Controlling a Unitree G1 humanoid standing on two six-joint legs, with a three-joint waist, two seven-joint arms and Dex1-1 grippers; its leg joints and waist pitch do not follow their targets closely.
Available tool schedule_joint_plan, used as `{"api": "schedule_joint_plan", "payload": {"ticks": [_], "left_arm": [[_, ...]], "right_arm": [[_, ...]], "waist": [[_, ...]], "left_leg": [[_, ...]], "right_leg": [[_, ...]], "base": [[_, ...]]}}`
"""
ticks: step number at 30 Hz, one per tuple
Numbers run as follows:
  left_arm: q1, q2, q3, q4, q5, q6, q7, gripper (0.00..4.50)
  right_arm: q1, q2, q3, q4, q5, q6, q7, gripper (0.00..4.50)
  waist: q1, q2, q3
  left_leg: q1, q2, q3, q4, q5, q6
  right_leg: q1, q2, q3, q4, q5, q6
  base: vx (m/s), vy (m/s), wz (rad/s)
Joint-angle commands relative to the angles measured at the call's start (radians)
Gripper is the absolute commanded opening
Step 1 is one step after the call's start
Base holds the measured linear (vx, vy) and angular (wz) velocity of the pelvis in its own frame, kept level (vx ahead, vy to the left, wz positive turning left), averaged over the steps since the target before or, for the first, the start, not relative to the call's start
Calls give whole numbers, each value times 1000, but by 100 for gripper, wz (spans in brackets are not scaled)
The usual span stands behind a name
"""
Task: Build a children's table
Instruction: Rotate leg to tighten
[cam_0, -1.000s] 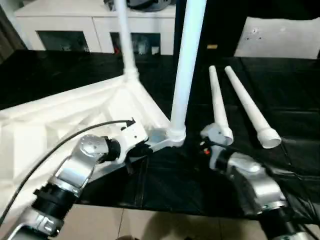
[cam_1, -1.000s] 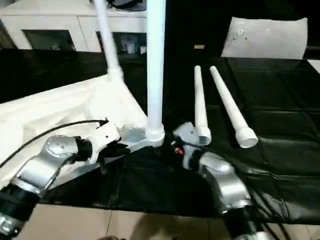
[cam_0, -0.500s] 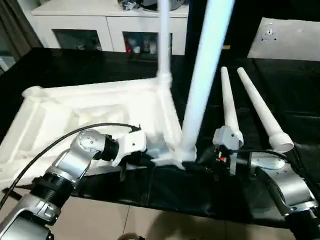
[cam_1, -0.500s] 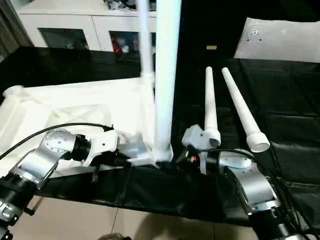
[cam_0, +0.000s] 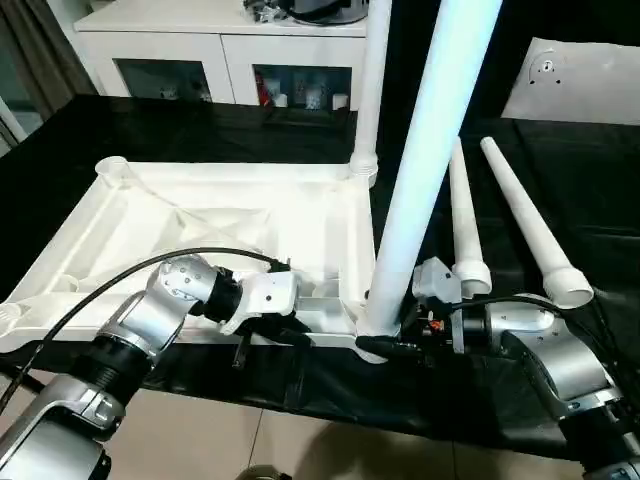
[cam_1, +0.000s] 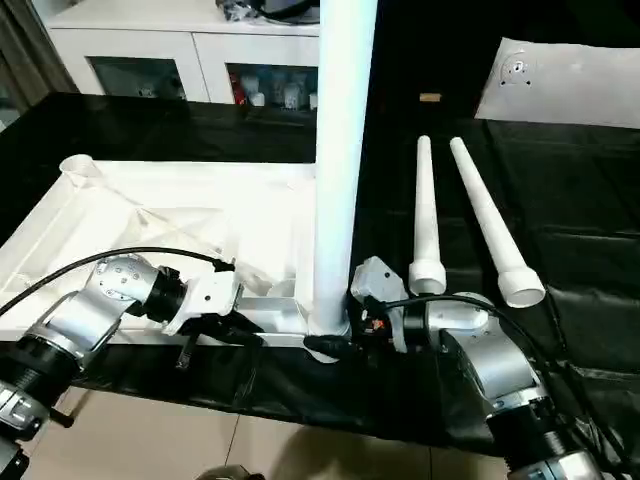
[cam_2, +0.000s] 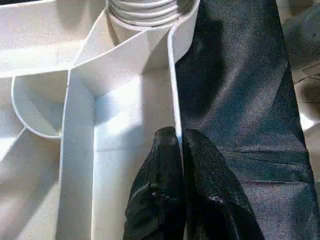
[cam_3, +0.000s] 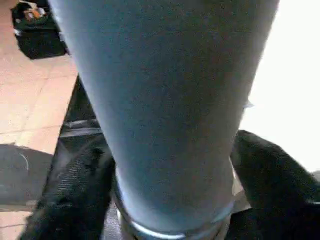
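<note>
The work table (cam_0: 200, 125), draped in black, carries the inverted white tabletop (cam_0: 250, 215), ribbed side up, its near edge along the work table's front. Two legs stand upright in the tabletop's right-hand corner sockets: the near leg (cam_0: 425, 160) at the front corner, the far leg (cam_0: 372, 80) at the rear corner. Two loose legs (cam_0: 520, 215) lie side by side on the cloth just right of the tabletop. The left gripper (cam_2: 181, 150) is pinched closed on the tabletop's thin front rim, beside the near leg's socket. The right gripper (cam_3: 170, 185) straddles the base of the near leg, one finger (cam_3: 75, 185) on each side; whether the pads touch cannot be told. By appearance the plastic is light, stiff and smooth; a leg is best gripped low, near its wide end.
</note>
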Motion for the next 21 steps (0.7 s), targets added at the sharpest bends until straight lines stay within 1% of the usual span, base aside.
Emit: {"api": "schedule_joint_plan", "payload": {"ticks": [1,4,6,7,9,10,13,15,16,17,18,19,20,21], "left_arm": [[3,6,-45,13,50,-24,-45,0],[5,9,-45,17,49,-29,-45,0],[10,12,-46,20,52,-37,-43,0],[12,14,-45,21,53,-37,-42,0],[16,15,-43,22,52,-38,-40,0],[21,17,-42,21,50,-37,-39,0],[30,14,-36,19,46,-31,-29,0],[36,12,-28,16,38,-25,-23,0],[43,-1,-9,8,18,3,-3,0],[46,-5,-2,5,12,15,6,0],[56,-24,26,-9,-9,60,49,0],[62,-38,45,-17,-15,85,91,0],[69,-56,66,-26,-19,122,141,0],[75,-71,84,-37,-21,153,187,0]], "right_arm": [[-17,1,10,5,8,8,16,327],[-17,5,8,14,12,10,23,318],[-14,13,7,27,16,8,26,295],[-12,17,6,28,19,10,25,287],[-8,22,7,29,23,17,23,276],[-2,27,10,29,21,15,20,273],[13,38,9,28,26,22,13,272],[21,48,4,26,32,30,3,272],[28,63,-2,27,35,44,-23,272],[31,70,-5,28,35,47,-36,272],[40,100,-18,35,33,56,-93,272],[43,127,-31,42,28,63,-146,272],[45,159,-46,53,20,66,-209,272],[45,190,-60,62,13,67,-266,272]], "waist": [[-2,-10,-64],[-1,-8,-64],[-1,-8,-65],[0,-5,-65],[-2,-6,-64],[-2,-3,-64],[-2,-5,-64],[-3,-3,-64],[-3,0,-64],[-4,-2,-65],[-6,-1,-63],[-8,0,-59],[-11,-1,-58],[-20,1,-52]], "left_leg": [[0,88,-31,-61,-127,81],[1,89,-31,-60,-131,77],[1,90,-32,-61,-130,76],[1,90,-33,-61,-130,75],[0,89,-32,-61,-139,73],[1,88,-32,-61,-143,70],[1,87,-31,-61,-140,69],[2,88,-31,-61,-143,70],[2,88,-32,-62,-150,67],[3,88,-31,-62,-148,65],[3,88,-31,-63,-158,61],[4,86,-32,-66,-178,56],[6,89,-33,-68,-191,46],[8,85,-35,-72,-235,26]], "right_leg": [[52,-112,68,-65,-218,-165],[50,-112,68,-66,-234,-159],[50,-112,68,-65,-231,-158],[50,-112,68,-64,-228,-159],[50,-111,67,-66,-229,-161],[50,-112,67,-67,-235,-160],[50,-111,68,-67,-244,-156],[49,-110,67,-69,-249,-154],[49,-110,67,-69,-259,-151],[49,-110,67,-69,-257,-151],[47,-111,67,-70,-272,-150],[46,-112,66,-78,-323,-140],[45,-113,66,-78,-348,-137],[40,-112,63,-86,-426,-127]], "base": [[0,0,0],[0,0,0],[0,0,0],[0,0,0],[0,0,0],[0,0,0],[0,0,0],[0,0,0],[0,0,0],[0,0,0],[0,0,0],[0,0,0],[0,0,0],[0,0,0]]}}
